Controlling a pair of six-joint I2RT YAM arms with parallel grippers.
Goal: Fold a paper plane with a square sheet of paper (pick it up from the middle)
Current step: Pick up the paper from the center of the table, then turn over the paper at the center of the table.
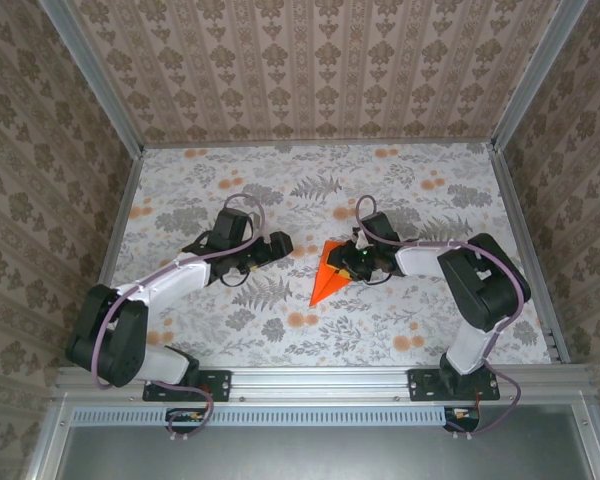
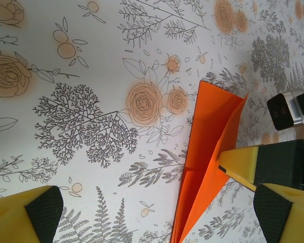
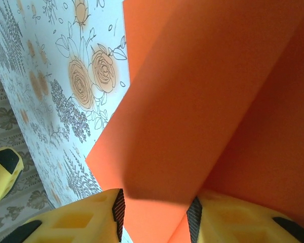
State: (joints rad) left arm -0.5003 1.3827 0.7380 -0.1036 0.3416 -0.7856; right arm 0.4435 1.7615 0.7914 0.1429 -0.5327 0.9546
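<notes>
Judging by the pointed paper at table centre, you're partway: right gripper is closing on it, left gripper gapes, wing folds remain.

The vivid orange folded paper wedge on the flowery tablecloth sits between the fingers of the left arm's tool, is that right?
Not quite: the vivid orange folded paper wedge sits between the fingers of the right arm's tool, as the right wrist view shows. The flowery tablecloth part is correct.

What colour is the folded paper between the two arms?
Vivid plain orange; the paper shows best in the left wrist view.
</notes>
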